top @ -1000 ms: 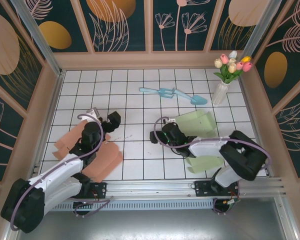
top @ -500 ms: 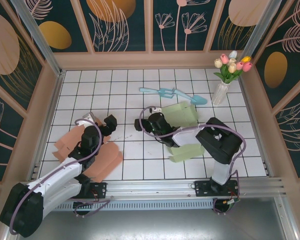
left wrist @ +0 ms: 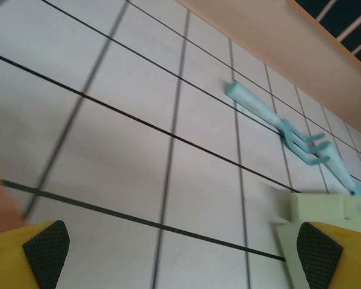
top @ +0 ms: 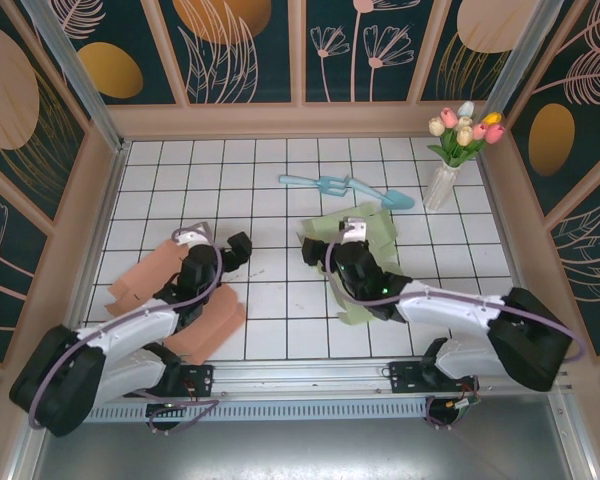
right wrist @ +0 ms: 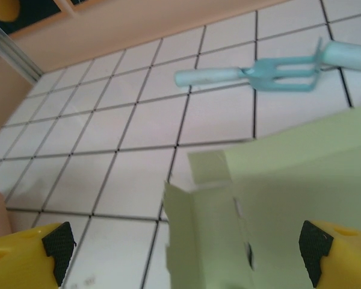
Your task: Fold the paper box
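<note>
White gridded counter with two paper blanks, garden tools and a vase

The counter (top: pixel 270 190) is white tile ruled with black lines. A green paper box blank (top: pixel 378 228) lies unfolded right of centre, and a salmon paper box blank (top: pixel 215 322) lies flat near the left edge. Toward the back, a pale blue fork (top: pixel 325 185) and trowel (top: pixel 388 198) lie end to end. A vase (top: pixel 439 187) of tulips stands at the far right corner.

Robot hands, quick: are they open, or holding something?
Left gripper: open, holding nothing.
Right gripper: open, above the green paper box, not gripping it.
</note>
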Tool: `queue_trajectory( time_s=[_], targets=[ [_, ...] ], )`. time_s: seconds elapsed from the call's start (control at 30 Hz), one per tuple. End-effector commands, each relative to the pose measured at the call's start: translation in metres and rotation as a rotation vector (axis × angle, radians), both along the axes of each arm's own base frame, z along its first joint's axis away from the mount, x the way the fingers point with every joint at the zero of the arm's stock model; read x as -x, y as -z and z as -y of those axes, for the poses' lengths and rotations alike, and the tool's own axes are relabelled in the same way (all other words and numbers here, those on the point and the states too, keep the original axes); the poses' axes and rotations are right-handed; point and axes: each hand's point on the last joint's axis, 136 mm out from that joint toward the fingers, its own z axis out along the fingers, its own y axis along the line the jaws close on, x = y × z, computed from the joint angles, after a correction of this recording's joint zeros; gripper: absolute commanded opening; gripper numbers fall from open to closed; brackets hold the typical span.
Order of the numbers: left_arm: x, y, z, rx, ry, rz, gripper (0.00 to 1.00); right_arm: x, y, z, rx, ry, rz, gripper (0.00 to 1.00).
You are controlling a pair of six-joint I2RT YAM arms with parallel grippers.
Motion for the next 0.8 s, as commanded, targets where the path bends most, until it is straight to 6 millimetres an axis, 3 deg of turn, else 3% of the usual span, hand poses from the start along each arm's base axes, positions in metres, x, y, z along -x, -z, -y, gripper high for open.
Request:
queue_trajectory(
  time_s=[0.0, 0.2, 0.4, 0.53, 0.77],
  targets=[
    [-0.012, -0.022, 0.036, 0.068, 0.06, 0.044, 0.99, 0.023, 0.0, 0.029, 0.054, 0.058, 0.001, 0.98],
    [-0.017, -0.002, 0.096, 0.038, 0.153, -0.031, 0.99, 0.055, 0.001, 0.065, 0.024, 0.061, -0.066, 0.99],
    [-0.018, 0.016, 0.153, -0.012, 0.244, -0.096, 0.94, 0.068, 0.001, 0.1, -0.022, 0.113, -0.04, 0.97],
    [-0.019, 0.031, 0.165, -0.035, 0.252, -0.136, 0.85, 0.072, -0.011, 0.101, -0.088, 0.096, -0.015, 0.95],
    [-0.018, 0.06, 0.171, -0.051, 0.259, -0.202, 0.69, 0.074, -0.013, 0.095, -0.098, 0.062, -0.022, 0.95]
  ],
)
